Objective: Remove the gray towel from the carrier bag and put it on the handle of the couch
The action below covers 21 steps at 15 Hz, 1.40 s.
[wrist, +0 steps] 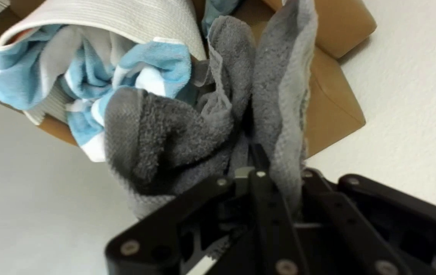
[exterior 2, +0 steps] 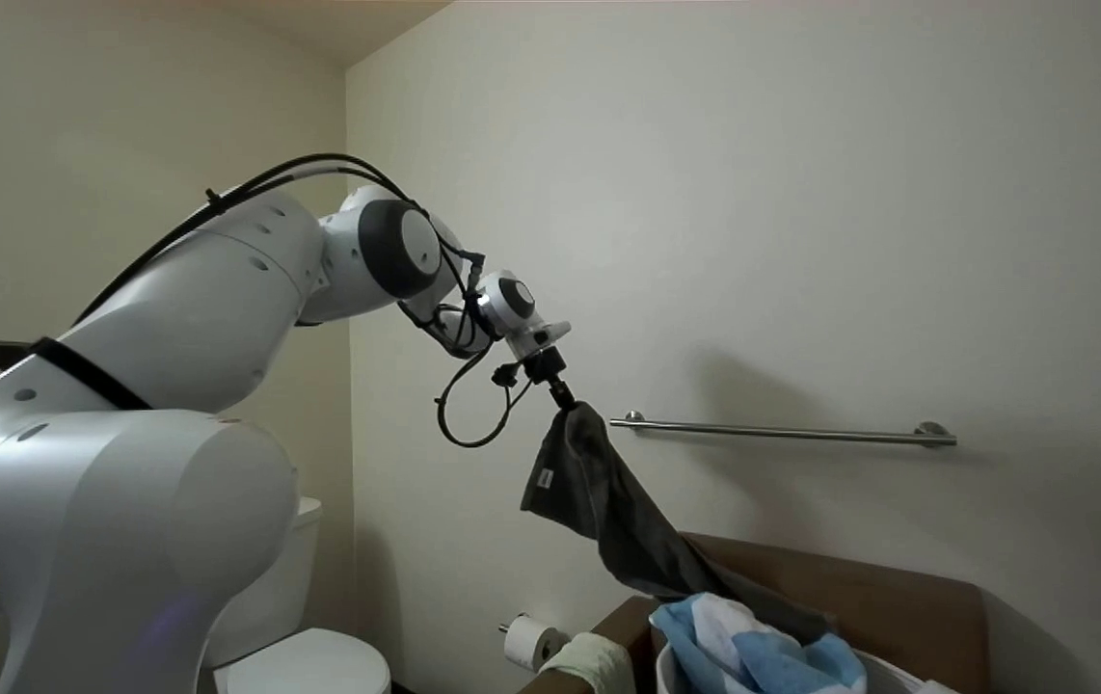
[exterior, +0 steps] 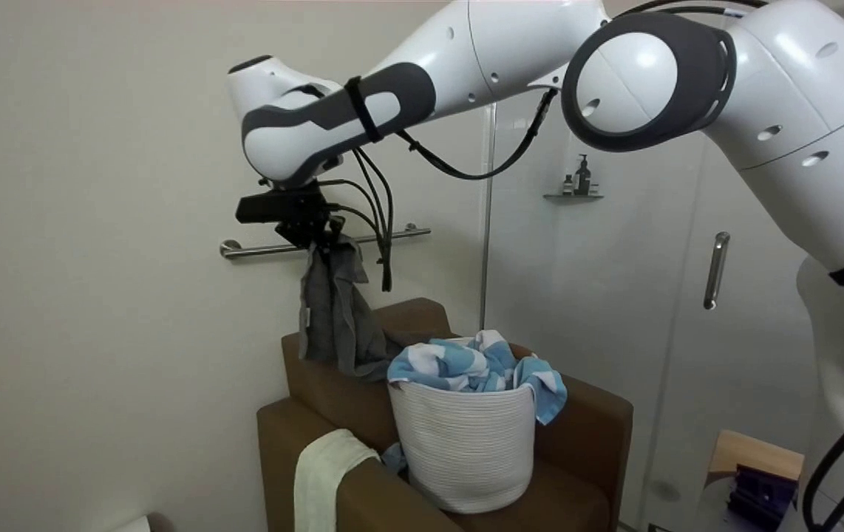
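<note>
The gray towel (exterior: 341, 318) hangs from my gripper (exterior: 324, 242), which is shut on its upper end, well above the couch (exterior: 333, 399). In an exterior view the towel (exterior 2: 608, 501) slopes down to the carrier bag (exterior 2: 883, 675). Its lower end is hidden behind light blue cloths. The white carrier bag (exterior: 466, 451) stands upright on the couch seat. One padded brown armrest (exterior: 385, 495) bears a pale cream cloth; the other armrest (exterior: 599, 414) is beyond the bag. In the wrist view the gripper (wrist: 283, 168) has towel folds (wrist: 160, 133) between and around its fingers.
Light blue and white cloths (exterior: 459, 366) spill over the bag's rim. The cream cloth (exterior: 326, 473) drapes over the near armrest. A metal grab bar (exterior: 267, 250) is on the wall by the gripper. A glass shower door (exterior: 614, 295), toilet (exterior 2: 309, 665) and paper roll (exterior 2: 529, 644) are around.
</note>
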Motion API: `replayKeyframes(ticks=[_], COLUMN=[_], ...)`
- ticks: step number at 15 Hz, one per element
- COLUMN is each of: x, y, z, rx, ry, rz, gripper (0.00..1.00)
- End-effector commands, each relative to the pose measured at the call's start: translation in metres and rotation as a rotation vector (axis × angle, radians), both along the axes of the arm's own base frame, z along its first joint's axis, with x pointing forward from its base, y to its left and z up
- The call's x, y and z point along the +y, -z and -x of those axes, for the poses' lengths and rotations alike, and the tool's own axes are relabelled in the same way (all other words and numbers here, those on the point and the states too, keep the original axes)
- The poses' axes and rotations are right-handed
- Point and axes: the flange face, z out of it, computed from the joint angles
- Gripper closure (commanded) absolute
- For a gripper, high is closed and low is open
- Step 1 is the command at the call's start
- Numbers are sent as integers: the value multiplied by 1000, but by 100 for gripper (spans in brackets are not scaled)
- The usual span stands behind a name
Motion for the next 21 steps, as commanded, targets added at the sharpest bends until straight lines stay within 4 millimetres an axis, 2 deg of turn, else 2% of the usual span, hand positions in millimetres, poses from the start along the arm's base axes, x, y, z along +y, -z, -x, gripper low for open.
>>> replayKeyframes(ticks=[1,3,5,8,10,13,16,19,21], x=[28,51,73,99,107,100,81,70,60], y=[-18,-25,-44,-95,-131,-175,-198,-201,-189], z=[3,7,14,34,51,78,96,98,91], rx=[14,30,15,-102,-185,-255,-268,-265,-236], ry=[69,59,50,127,193,309,419,454,476], rz=[38,35,26,43,75,153,263,328,369], gripper=[91,91,90,90,90,91,91,91,91])
